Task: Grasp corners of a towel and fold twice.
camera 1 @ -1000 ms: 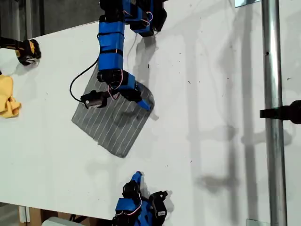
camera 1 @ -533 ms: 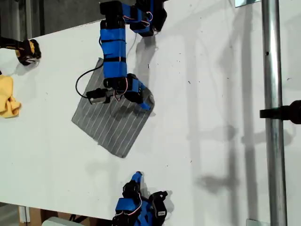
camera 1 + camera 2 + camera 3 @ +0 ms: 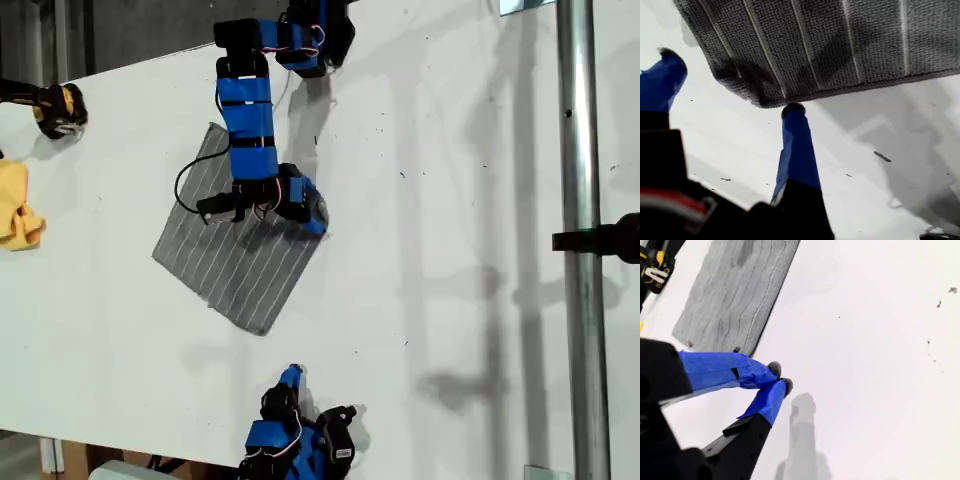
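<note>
Towel (image 3: 235, 262): flat on table (image 3: 450, 200), part hidden under my first gripper (image 3: 730, 85), fingers spread at one corner (image 3: 762, 100). My second gripper (image 3: 780, 377): fingertips pressed together, empty.

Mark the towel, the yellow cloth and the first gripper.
towel (image 3: 235, 270): exterior view, striped middle.
yellow cloth (image 3: 14, 205): exterior view, its bunched body.
my first gripper (image 3: 732, 82): first wrist view, midway between fingertips.

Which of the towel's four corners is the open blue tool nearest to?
The corner toward the exterior view's right. My first tool hovers open there, one finger at its edge; the other three corners lie bare.
</note>
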### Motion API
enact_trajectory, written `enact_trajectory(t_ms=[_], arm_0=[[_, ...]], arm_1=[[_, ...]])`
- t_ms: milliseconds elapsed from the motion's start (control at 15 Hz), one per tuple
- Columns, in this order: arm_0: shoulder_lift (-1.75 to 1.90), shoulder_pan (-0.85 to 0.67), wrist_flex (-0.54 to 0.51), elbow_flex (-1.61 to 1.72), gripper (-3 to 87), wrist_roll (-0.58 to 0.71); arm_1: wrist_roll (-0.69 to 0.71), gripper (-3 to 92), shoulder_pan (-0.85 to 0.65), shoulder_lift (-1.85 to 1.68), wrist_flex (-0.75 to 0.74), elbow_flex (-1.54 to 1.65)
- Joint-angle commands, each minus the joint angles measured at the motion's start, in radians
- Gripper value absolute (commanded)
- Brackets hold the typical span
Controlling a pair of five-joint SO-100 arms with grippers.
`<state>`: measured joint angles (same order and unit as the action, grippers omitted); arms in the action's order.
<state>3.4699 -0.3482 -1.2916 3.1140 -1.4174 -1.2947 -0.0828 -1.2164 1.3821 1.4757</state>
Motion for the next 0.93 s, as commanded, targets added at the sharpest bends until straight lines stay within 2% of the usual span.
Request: enact_trajectory(t_ms=[0, 200, 400, 533, 867], arm_0=[[0.005, -0.014, -0.002, 0.003, -0.6, -0.002], [0.005, -0.014, -0.002, 0.003, -0.6, 0.000], [0.005, -0.017, -0.002, 0.003, -0.6, 0.000], [0.005, -0.017, -0.002, 0.003, -0.6, -0.002], [0.003, -0.011, 0.028, -0.015, -0.7, -0.018]], arm_1=[[-0.003, 38.5, -0.018, 0.003, -0.021, -0.006], [0.002, 37.0, -0.035, 0.052, -0.034, -0.015], [0.006, 25.2, -0.043, 0.091, -0.043, -0.028], [0.006, -0.1, -0.044, 0.103, -0.043, -0.040], [0.008, -0.1, -0.028, 0.097, -0.048, -0.054]])
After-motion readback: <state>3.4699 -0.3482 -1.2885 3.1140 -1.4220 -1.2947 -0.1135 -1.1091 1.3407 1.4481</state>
